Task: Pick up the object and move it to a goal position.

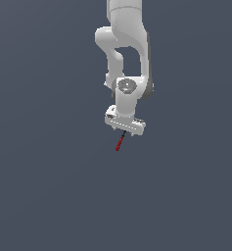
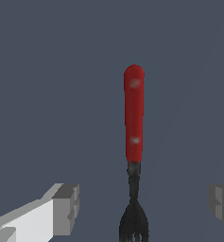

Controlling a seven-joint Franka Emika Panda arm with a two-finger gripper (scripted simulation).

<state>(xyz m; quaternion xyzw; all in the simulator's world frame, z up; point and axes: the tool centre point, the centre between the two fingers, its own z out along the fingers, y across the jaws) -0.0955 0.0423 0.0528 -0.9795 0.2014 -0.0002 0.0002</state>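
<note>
Now | claw [image 2: 142,208] wide | red-handled fork [image 2: 133,113] between fingers [image 2: 66,208], untouched

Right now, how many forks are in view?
1. The red-handled fork lies between the open gripper fingers, touching neither; in the exterior view it is just below the gripper.

Plain dark blue-grey floor [image 1: 49,196]; red-handled fork [image 1: 120,142] lying on it.
</note>
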